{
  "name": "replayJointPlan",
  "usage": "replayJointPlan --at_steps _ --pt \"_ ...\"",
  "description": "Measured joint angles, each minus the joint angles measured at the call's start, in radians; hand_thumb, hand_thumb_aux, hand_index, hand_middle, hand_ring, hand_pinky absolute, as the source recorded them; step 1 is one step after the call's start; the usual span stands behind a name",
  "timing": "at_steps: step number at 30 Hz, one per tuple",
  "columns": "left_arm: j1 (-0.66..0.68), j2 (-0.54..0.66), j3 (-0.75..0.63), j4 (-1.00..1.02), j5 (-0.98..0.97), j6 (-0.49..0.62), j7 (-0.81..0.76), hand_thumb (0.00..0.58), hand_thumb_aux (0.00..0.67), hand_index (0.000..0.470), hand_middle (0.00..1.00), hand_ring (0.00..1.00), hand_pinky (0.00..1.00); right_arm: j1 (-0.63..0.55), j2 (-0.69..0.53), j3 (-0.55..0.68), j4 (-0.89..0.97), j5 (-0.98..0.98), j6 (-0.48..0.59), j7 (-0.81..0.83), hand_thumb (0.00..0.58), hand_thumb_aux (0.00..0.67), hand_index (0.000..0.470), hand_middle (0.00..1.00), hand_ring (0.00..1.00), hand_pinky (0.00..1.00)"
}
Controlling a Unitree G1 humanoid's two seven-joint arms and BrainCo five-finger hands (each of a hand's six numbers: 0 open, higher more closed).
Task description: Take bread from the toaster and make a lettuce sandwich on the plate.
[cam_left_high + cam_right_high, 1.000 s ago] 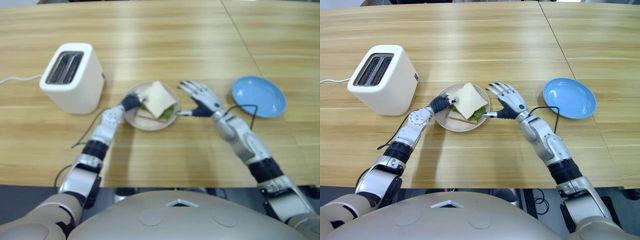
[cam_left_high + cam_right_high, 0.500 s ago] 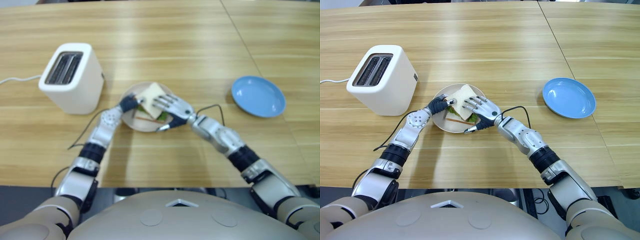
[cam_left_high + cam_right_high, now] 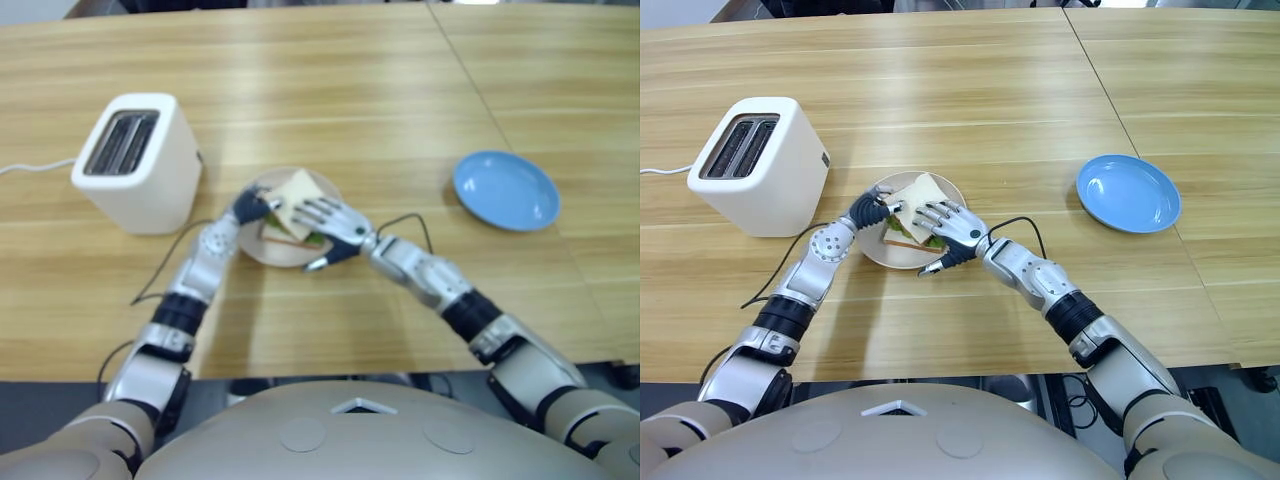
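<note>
A sandwich (image 3: 918,196), a white bread slice over green lettuce, lies on the beige plate (image 3: 886,256) at the table's middle. My left hand (image 3: 869,209) is at the plate's left rim, with its fingers curled on the top slice's left corner. Over the sandwich's right side lies my right hand (image 3: 949,228), fingers spread flat and touching the bread. The white toaster (image 3: 760,166) stands to the left of the plate; no bread rises above its two slots.
A blue plate (image 3: 1128,193) sits to the right, with nothing on it. The toaster's white cord (image 3: 662,170) runs off the left edge. Black cables trail from both wrists across the wood table (image 3: 970,90).
My right hand has swung left from beside the plate onto the sandwich and now rests on the top slice. The left hand has kept its place. The view has shifted slightly.
</note>
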Motion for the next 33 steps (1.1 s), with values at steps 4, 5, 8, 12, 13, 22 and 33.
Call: replayJointPlan --at_steps 4,5,8,12,13,22,33 --pt "-0.023 0.050 0.117 -0.251 0.093 -0.032 0.176 0.000 0.000 0.000 0.00 0.00 0.00 -0.004 0.006 0.025 0.019 -0.007 0.012 -0.004 0.000 0.000 0.000 0.00 0.00 0.00" --pt "-0.018 0.063 0.145 -0.306 0.112 -0.032 0.204 0.000 0.000 0.000 0.00 0.00 0.00 -0.004 0.006 0.029 0.022 -0.007 0.014 -0.004 0.000 0.000 0.000 0.00 0.00 0.00" --pt "0.017 0.081 0.196 -0.390 0.139 -0.025 0.236 0.000 0.000 0.000 0.00 0.00 0.00 -0.004 0.001 0.030 0.029 -0.007 0.017 -0.004 0.000 0.000 0.000 0.00 0.00 0.00" --pt "0.069 0.083 0.202 -0.398 0.122 -0.013 0.183 0.194 0.123 0.085 1.00 1.00 1.00 -0.003 -0.014 0.027 0.019 -0.001 0.015 -0.006 0.000 0.000 0.000 0.00 0.00 0.00" --pt "0.083 0.085 0.201 -0.398 0.101 -0.019 0.153 0.580 0.670 0.460 1.00 1.00 1.00 0.006 -0.028 0.024 0.007 0.005 0.010 -0.017 0.000 0.000 0.000 0.00 0.00 0.00" --pt "0.224 0.186 0.143 -0.423 0.008 -0.078 -0.112 0.580 0.670 0.460 1.00 1.00 1.00 0.193 -0.143 -0.194 -0.372 0.182 -0.116 -0.225 0.580 0.670 0.460 1.00 1.00 1.00" --pt "0.485 0.423 0.281 -0.670 -0.178 0.237 -0.527 0.580 0.670 0.460 1.00 1.00 1.00 0.489 -0.331 -0.462 -0.711 0.465 -0.044 0.176 0.580 0.670 0.460 1.00 1.00 1.00"
